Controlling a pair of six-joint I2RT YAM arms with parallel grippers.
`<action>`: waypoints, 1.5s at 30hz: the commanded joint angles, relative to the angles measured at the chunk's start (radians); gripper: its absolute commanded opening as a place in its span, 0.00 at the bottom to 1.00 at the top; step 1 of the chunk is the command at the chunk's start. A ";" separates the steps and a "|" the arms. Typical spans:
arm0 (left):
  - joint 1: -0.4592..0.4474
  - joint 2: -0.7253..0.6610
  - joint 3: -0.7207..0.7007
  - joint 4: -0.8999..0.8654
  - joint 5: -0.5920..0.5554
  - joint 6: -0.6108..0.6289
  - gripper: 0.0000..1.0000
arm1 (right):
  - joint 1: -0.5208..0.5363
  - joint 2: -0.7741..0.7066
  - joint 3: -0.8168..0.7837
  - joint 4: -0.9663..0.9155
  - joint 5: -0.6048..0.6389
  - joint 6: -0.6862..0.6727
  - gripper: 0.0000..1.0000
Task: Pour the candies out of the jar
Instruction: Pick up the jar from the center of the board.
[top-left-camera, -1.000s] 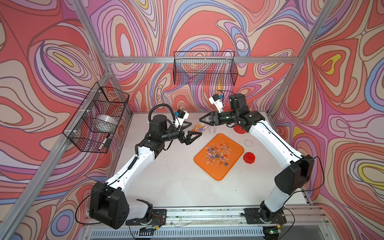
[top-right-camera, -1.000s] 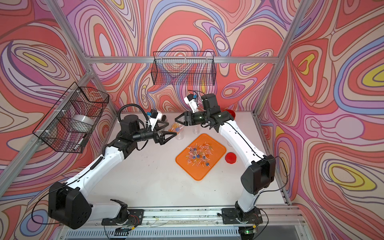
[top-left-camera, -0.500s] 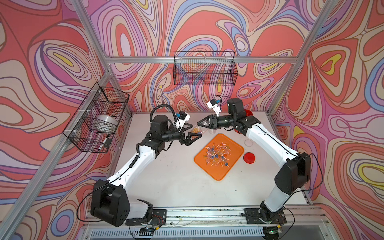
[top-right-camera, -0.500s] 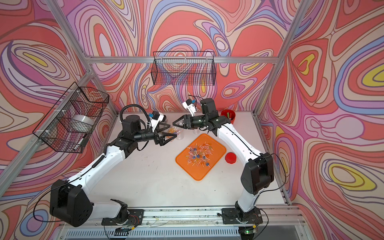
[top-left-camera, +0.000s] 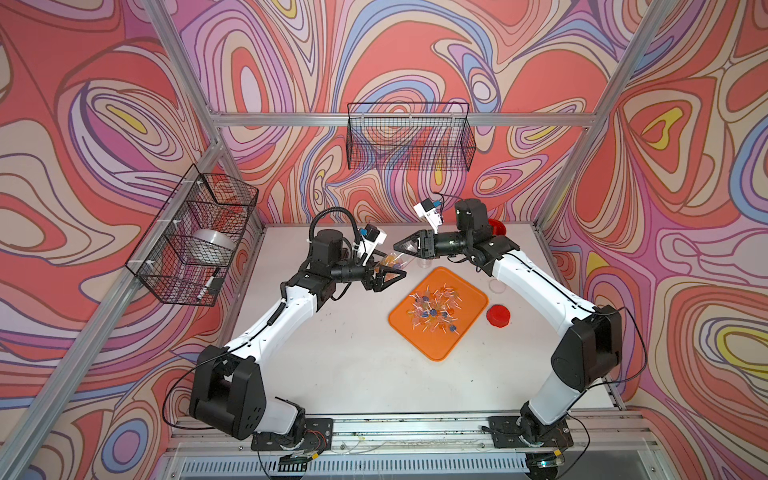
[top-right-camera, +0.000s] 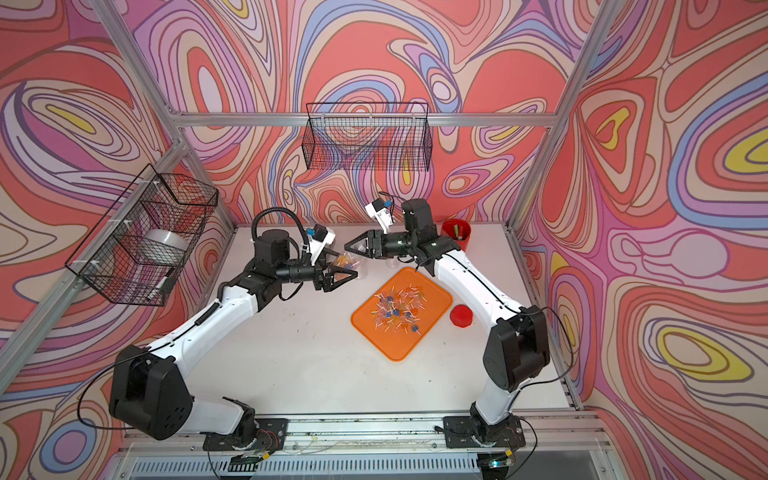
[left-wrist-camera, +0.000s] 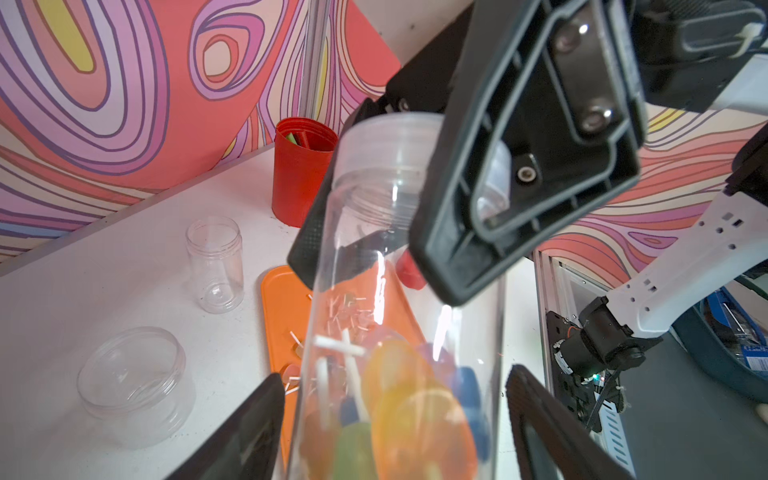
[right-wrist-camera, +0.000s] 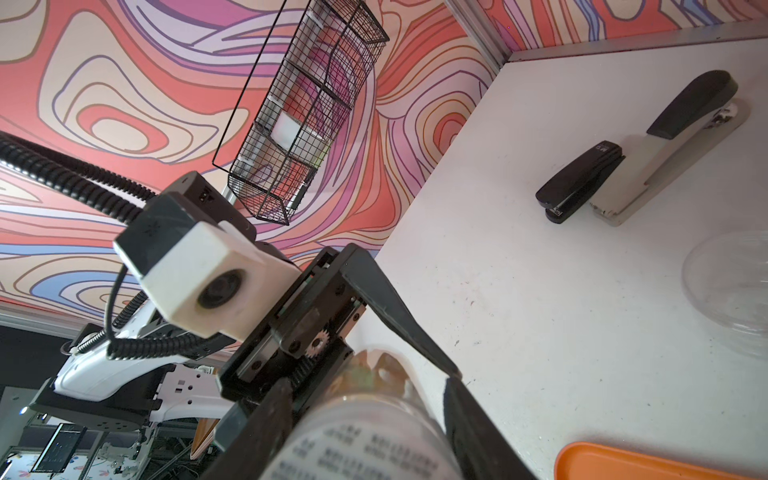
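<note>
Candies (left-wrist-camera: 399, 407) with orange, yellow and blue heads on pale sticks are heaped at one end of a clear jar (left-wrist-camera: 395, 249), which is held up off the table between the two arms, toward the back. The right gripper (left-wrist-camera: 382, 232) is clamped across the jar's capped end. The left gripper (left-wrist-camera: 395, 374) straddles the candy end with its fingers (left-wrist-camera: 257, 428) right at the walls, but from here I cannot tell whether they press on the plastic or stand just clear of it.

More little lollipops (top-left-camera: 434, 309) lie scattered over an orange tray (top-left-camera: 436, 347) on the white tabletop (top-left-camera: 353, 357), which is scuffed and speckled. A red lid (top-left-camera: 498, 316) lies just beside the tray. A red cup (top-right-camera: 456, 235) holding green pens stands at the back by the right arm. An empty clear jar (left-wrist-camera: 215, 266) stands upright near a squat clear tub (left-wrist-camera: 137, 382). A black stapler (right-wrist-camera: 582, 183) and a pale stapler (right-wrist-camera: 665, 141) lie touching, side by side.

Swirling red, pink and lilac paper covers the walls behind an aluminium frame. One wire basket (top-left-camera: 195, 237) hangs on the side wall and a back basket (top-left-camera: 409, 139) hangs on the rear wall.
</note>
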 joint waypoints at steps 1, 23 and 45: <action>-0.008 -0.007 0.036 -0.043 0.016 0.026 0.71 | 0.002 -0.033 -0.005 0.045 -0.025 0.008 0.31; -0.011 0.011 0.078 -0.107 0.012 0.018 0.01 | 0.002 -0.052 -0.036 0.079 -0.020 0.030 0.35; -0.051 -0.030 -0.013 0.020 -0.162 0.005 0.00 | 0.003 -0.093 -0.033 0.028 0.414 0.107 0.98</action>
